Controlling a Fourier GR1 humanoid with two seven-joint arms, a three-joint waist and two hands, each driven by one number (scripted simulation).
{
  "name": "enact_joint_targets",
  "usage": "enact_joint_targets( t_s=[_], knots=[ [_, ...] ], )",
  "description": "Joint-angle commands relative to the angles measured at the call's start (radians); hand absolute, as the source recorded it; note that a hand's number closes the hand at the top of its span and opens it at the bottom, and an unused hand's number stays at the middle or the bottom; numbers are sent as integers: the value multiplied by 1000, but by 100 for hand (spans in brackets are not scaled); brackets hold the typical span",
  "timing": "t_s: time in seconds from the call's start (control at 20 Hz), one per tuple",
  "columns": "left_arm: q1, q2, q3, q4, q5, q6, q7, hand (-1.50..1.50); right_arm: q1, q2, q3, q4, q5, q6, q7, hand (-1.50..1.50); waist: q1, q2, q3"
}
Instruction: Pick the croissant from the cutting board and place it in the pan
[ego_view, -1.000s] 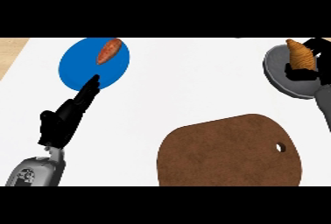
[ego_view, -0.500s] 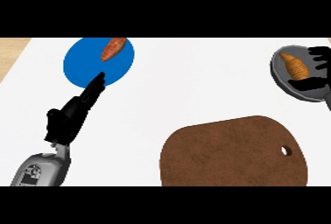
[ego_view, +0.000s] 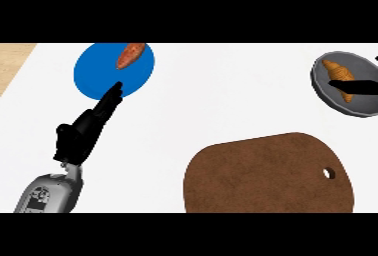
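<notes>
The golden-brown croissant (ego_view: 340, 76) lies inside the round grey metal pan (ego_view: 330, 89), directly under the black fingers of the right hand (ego_view: 357, 89), which cross its lower end and hide part of it. Only those fingers show, entering from the right edge; the palm and forearm are cut off, and it cannot be told whether the fingers are pinching the croissant or merely lying over it. The pan's right side is also cropped by the edge. Towards the robot from that hand sits the dark brown rounded wooden cutting board (ego_view: 266, 175) with a small hole near its right rim, its lower part cut off and nothing on it. Far to the left, the left hand (ego_view: 85, 131) stands with straight fingers pointing up and away, holding nothing, its grey forearm (ego_view: 50, 192) rising from the lower edge. Its fingertips overlap the near rim of the round blue plate (ego_view: 96, 75), which bears a reddish-orange elongated food item (ego_view: 131, 55) too small to identify, just beyond the fingertips. Compared with a second ago, the croissant was held upright above the pan's rim and now lies flat inside it, less of the right hand shows, and the left hand has kept its pose.
</notes>
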Motion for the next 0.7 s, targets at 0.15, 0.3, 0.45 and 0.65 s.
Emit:
enact_joint_targets(
  t_s=[0.15, 0.3, 0.45, 0.65],
  knots=[
    [26, 3, 12, -28, 12, -2, 15, 0, 26, -72, -159, 22, -172, 219, -102, -150, -14, -9, -2],
    [29, 15, 28, -10, 10, -8, -15, 0, 88, -108, -169, 38, -187, 344, -165, -150, -25, -9, -3],
    [55, 22, 38, 26, 1, -12, -66, 0, 142, -122, -177, 35, -201, 427, -248, -150, -29, -10, -3],
    [34, 34, 55, -3, 29, -31, -3, 0, 196, -122, -201, 18, -230, 466, -362, -150, -30, -15, -3]
  ],
)
